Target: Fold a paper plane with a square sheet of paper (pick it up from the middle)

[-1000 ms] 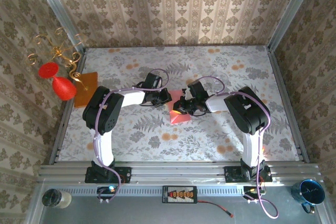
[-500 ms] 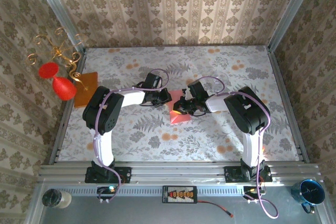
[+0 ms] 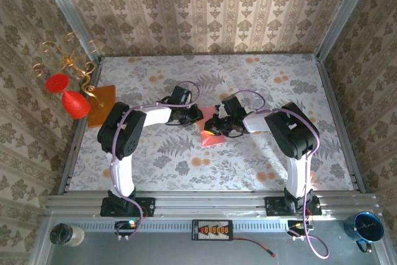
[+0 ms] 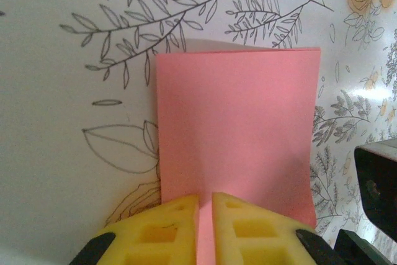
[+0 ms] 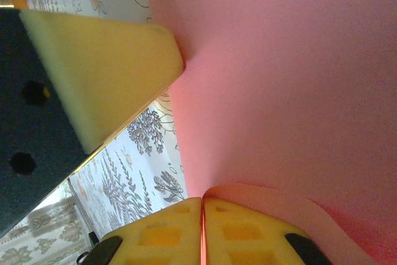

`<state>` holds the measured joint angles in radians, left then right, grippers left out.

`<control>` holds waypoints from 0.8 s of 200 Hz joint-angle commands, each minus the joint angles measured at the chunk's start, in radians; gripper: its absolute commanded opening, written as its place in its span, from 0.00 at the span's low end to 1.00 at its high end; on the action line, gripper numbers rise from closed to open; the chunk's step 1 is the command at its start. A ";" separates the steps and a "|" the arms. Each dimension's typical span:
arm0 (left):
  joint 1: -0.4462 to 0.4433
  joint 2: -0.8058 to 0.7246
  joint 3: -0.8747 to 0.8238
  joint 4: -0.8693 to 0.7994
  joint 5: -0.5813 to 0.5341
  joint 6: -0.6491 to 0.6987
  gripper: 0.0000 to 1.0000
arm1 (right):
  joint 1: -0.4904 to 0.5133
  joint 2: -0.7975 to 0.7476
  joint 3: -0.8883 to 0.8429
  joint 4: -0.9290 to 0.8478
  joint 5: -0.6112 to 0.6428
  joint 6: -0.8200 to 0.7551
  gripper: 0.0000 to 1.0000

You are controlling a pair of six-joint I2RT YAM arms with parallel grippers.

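Observation:
The square sheet of paper is salmon pink and lies at the table's middle between both grippers. In the left wrist view the sheet spreads flat ahead of my left gripper. Its yellow pads stand a narrow gap apart over the sheet's near edge, and pink shows in the gap. My right gripper is shut on a curled-up edge of the sheet, a thin pink line between its pads. A left finger touches the sheet's edge. The paper plane is out of view.
An orange rectangular sheet lies at the table's left edge beside a gold stand with red glasses. Patterned walls close the table on three sides. A blue mug and a jar stand beyond the front rail.

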<state>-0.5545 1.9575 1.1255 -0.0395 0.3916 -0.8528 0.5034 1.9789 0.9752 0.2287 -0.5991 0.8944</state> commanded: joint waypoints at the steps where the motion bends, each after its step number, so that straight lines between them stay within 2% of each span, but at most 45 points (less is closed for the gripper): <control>1: 0.023 -0.090 -0.004 -0.074 -0.035 -0.005 0.16 | 0.007 0.042 -0.008 -0.116 0.076 -0.004 0.13; 47: 0.060 -0.217 -0.077 -0.090 -0.102 -0.017 0.21 | 0.007 0.044 -0.012 -0.121 0.069 0.017 0.27; 71: 0.063 -0.260 -0.120 -0.076 -0.105 -0.017 0.22 | 0.007 0.044 -0.017 -0.127 0.071 0.017 0.34; 87: 0.058 -0.278 -0.147 -0.035 -0.084 -0.014 0.21 | 0.008 0.046 -0.022 -0.133 0.072 0.009 0.36; 113: 0.028 -0.284 -0.171 0.006 -0.058 -0.007 0.14 | 0.007 0.046 -0.022 -0.174 0.094 -0.011 0.34; 160: -0.050 -0.244 -0.169 0.021 -0.054 0.001 0.00 | 0.007 0.041 -0.035 -0.218 0.140 -0.035 0.15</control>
<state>-0.5762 1.6936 0.9604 -0.0425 0.3222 -0.8593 0.5087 1.9709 0.9909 0.1848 -0.5735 0.8883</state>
